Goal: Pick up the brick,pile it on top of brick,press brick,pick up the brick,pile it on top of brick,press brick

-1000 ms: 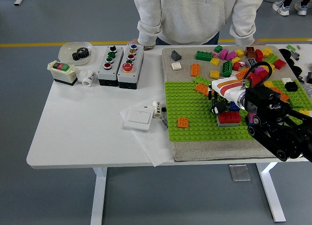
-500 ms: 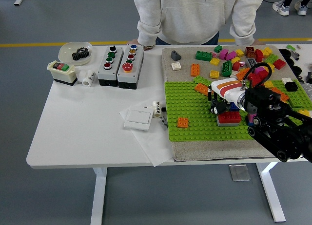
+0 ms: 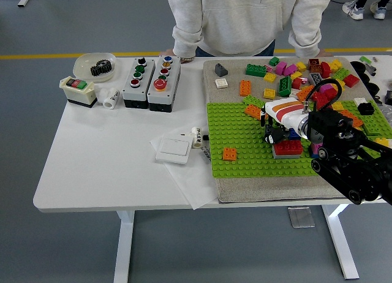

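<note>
Almost nothing had moved since a second before: the right hand (image 3: pixel 277 125) stayed over the red brick (image 3: pixel 288 148), shifted only a hair. Right arm (image 3: pixel 346 163) came in from the lower right corner, black and jointed, reaching left and far over the green baseplate (image 3: pixel 239 142). The hand's white shell with orange stripes pointed left, dark fingers (image 3: pixel 269 135) angled down at the red brick's left end; whether they gripped it or only pressed could not be told. Red brick sat on a grey one on the baseplate's right part. A small orange brick (image 3: pixel 229 154) lay apart to the left. Loose bricks (image 3: pixel 282 71) crowded the mat's far side. On the counter (image 3: pixel 92 166), left: two button boxes (image 3: pixel 152 82), a white switch (image 3: pixel 173 150). A person (image 3: pixel 245 19) stood at the far edge.
</note>
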`<act>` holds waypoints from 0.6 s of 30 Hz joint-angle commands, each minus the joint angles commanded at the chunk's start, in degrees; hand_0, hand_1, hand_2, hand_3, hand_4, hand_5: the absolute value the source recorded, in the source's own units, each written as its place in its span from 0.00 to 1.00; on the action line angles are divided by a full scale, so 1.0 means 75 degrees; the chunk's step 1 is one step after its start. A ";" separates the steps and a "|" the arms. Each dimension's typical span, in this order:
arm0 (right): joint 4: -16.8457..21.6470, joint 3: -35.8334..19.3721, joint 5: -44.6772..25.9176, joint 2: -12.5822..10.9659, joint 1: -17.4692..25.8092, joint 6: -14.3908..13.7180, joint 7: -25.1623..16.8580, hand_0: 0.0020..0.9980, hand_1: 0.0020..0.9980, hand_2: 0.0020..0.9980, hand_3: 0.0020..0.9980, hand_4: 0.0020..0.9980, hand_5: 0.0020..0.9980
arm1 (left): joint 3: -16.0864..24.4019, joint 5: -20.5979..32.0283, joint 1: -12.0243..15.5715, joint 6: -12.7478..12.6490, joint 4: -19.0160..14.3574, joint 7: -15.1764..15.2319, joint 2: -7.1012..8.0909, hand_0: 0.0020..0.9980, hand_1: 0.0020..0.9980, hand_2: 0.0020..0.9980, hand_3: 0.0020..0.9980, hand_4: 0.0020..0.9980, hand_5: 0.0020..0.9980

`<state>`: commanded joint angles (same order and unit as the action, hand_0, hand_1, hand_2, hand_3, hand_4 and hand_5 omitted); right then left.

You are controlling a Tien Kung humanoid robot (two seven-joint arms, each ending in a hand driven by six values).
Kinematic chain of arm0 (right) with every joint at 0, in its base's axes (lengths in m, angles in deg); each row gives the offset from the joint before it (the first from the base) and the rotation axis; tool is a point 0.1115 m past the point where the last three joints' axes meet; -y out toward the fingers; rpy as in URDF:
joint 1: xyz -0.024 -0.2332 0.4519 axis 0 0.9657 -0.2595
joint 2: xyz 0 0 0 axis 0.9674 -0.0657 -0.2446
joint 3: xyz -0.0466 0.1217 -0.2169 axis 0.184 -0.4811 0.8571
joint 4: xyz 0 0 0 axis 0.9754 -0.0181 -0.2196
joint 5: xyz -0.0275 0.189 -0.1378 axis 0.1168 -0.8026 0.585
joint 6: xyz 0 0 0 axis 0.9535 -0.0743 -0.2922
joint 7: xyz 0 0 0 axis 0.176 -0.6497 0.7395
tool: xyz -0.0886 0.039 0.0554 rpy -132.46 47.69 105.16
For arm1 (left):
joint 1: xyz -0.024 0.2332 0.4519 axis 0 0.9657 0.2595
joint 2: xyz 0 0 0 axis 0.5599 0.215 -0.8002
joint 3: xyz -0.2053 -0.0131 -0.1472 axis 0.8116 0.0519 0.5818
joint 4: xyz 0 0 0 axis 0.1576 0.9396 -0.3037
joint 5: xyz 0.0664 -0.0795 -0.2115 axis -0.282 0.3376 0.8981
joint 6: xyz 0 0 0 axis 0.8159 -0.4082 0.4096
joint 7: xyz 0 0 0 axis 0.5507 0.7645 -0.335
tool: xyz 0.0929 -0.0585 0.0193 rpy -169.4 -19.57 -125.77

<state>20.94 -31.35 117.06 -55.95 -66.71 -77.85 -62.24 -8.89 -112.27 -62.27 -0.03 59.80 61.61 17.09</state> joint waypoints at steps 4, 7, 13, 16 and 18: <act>-0.0006 -0.0001 -0.0019 -0.0009 0.0002 -0.0012 -0.0017 0.35 0.41 0.46 0.49 0.81 0.19 | -0.0015 0.0024 -0.0009 -0.0002 0.0002 0.0007 0.0002 0.77 0.78 0.78 0.68 0.77 0.64; -0.0002 0.0002 -0.0028 -0.0015 0.0004 -0.0023 -0.0022 0.35 0.40 0.46 0.50 0.81 0.15 | -0.0019 0.0029 -0.0016 0.0000 0.0002 0.0007 0.0005 0.77 0.78 0.78 0.68 0.77 0.64; 0.0025 -0.0001 -0.0008 -0.0022 -0.0006 -0.0038 -0.0028 0.32 0.40 0.45 0.51 0.82 0.10 | -0.0024 0.0036 -0.0028 0.0000 0.0002 0.0006 0.0010 0.77 0.78 0.78 0.68 0.77 0.64; 0.0028 0.0007 0.0005 -0.0025 -0.0006 -0.0024 -0.0030 0.32 0.40 0.45 0.51 0.82 0.10 | -0.0032 0.0050 -0.0034 -0.0003 0.0003 0.0009 0.0011 0.77 0.78 0.78 0.68 0.77 0.64; 0.0028 0.0009 0.0001 -0.0026 -0.0006 -0.0018 -0.0027 0.32 0.40 0.45 0.51 0.82 0.10 | -0.0041 0.0057 -0.0038 -0.0002 0.0002 0.0008 0.0014 0.77 0.78 0.78 0.68 0.77 0.64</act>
<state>21.15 -31.29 117.07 -56.15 -66.75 -77.98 -62.45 -9.20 -111.84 -62.55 -0.05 59.81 61.67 17.20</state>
